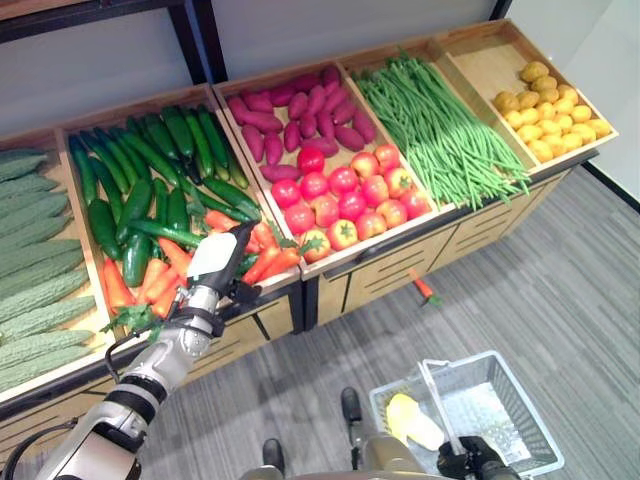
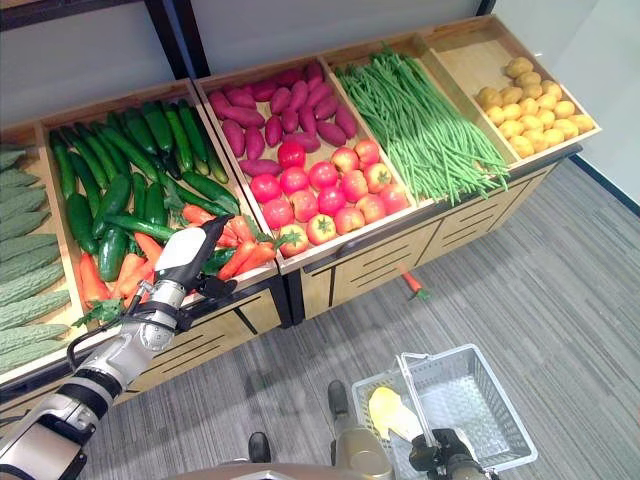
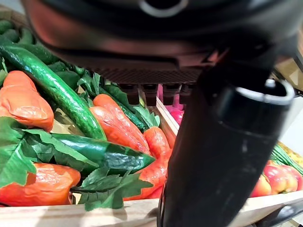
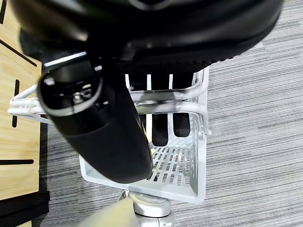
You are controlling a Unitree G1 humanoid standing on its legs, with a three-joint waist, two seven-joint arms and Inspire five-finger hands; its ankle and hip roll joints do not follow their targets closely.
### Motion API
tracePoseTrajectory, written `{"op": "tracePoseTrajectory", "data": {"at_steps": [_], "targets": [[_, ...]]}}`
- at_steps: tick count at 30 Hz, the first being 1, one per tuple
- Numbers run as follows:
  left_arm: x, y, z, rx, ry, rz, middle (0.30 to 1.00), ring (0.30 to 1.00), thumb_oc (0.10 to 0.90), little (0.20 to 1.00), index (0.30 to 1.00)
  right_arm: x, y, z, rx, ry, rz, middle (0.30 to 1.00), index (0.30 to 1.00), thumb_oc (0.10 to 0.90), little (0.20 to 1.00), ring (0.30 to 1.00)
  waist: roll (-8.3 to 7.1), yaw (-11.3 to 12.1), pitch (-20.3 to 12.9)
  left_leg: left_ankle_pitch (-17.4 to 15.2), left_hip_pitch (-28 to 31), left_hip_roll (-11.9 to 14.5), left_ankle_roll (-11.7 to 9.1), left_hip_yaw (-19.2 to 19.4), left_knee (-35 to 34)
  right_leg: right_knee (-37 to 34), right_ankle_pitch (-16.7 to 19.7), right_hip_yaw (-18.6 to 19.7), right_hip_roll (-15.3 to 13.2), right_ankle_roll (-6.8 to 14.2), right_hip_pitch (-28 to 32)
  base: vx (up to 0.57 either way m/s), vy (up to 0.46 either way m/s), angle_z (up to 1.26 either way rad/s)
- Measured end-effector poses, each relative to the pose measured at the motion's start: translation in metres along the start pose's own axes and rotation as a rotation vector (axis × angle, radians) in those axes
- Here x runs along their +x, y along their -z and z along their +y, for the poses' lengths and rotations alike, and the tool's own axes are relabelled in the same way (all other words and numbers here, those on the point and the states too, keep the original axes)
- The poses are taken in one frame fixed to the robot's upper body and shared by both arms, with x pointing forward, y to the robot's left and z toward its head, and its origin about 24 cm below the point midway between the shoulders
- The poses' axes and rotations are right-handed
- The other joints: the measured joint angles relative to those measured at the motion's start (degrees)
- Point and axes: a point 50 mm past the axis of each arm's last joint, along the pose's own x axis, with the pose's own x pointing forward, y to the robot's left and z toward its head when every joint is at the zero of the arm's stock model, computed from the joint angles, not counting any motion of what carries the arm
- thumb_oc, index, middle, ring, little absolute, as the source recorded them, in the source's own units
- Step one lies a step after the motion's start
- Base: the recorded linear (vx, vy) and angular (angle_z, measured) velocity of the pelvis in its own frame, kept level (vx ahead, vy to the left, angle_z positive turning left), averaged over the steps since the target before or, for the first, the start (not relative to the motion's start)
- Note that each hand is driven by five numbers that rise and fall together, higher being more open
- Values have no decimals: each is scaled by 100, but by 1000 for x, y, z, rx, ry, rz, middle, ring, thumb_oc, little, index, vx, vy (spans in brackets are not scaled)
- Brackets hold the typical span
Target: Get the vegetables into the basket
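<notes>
Many unlabelled carrots [image 1: 160,272], cucumbers [image 1: 150,175]

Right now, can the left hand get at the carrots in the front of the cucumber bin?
Probably yes. The left hand hovers right over the carrots at the bin's front edge, with nothing between them. A cucumber and leaves lie across some carrots, so it may have to pick an uncovered one.

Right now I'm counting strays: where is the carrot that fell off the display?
The carrot lies on the grey floor below the tomatoes, against the wooden drawers.
</notes>
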Motion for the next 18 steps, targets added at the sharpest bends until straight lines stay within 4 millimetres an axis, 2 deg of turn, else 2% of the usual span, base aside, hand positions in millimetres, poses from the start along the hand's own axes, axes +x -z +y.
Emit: {"op": "tracePoseTrajectory", "data": {"at_steps": [4, 8, 11, 14, 18], "targets": [[5, -1, 9, 22, -49, -14, 1000, 1000, 900, 1000, 1000, 1, -5, 1, 2, 3, -13, 300, 300, 400, 300, 300, -82, 10, 102, 27, -99, 7, -47, 9, -1, -1, -6, -25, -10, 11, -103, 0, 0, 0], [9, -1, 20, 43, -94, -26, 1000, 1000, 900, 1000, 1000, 2, -11, 3, 6, 0, -28, 300, 300, 400, 300, 300, -118, 25, 215, 97, -210, 113, -34, 29, -3, 34, -72, -226, 7, 153, -193, 12, 1, 3], [10, 1, 23, 53, -111, -20, 1000, 1000, 900, 1000, 1000, 2, -9, 2, 4, 2, -20, 300, 300, 400, 300, 300, -152, 36, 246, 103, -216, 135, -69, -3, -3, 3, -78, -262, 48, 142, -199, 19, 5, 3], [9, 4, 31, 99, -121, -23, 1000, 1000, 900, 1000, 1000, 4, -18, 2, -6, 1, -52, 300, 300, 400, 300, 300, -154, 20, 312, 117, -206, 203, -76, 2, -4, 6, -84, -283, 106, 162, -207, 32, 4, -11], [9, 5, 32, 104, -135, -7, 1000, 1000, 900, 1000, 1000, 3, -15, 7, -5, -11, -44, 300, 300, 400, 300, 300, -190, 48, 335, 137, -182, 291, -137, -43, -3, 27, -66, -324, 205, 99, -152, 14, 8, 8]]}}
